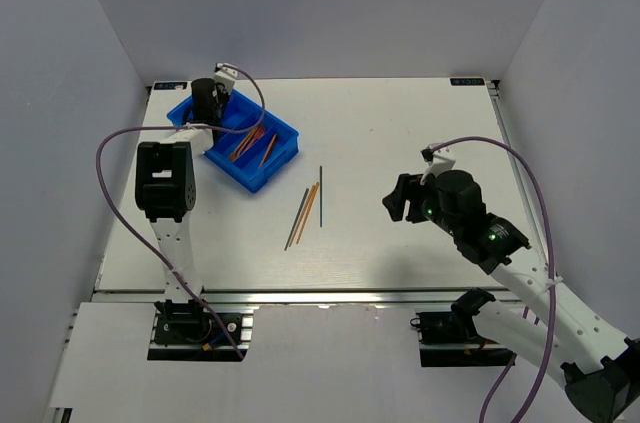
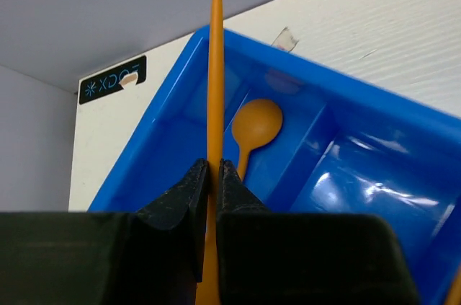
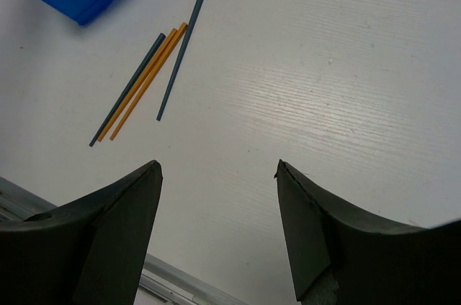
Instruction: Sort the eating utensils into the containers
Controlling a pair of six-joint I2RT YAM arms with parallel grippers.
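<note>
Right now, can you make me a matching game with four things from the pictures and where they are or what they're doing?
Things:
1. left gripper
2. right gripper
3. orange spoon
4. loose sticks

Places and states:
A. lying on the table, outside the tray
B. open and empty
C. lying inside the blue tray
D. shut on a thin orange utensil

Right pairs: 1-D, 2-B, 3-C, 4-A
</note>
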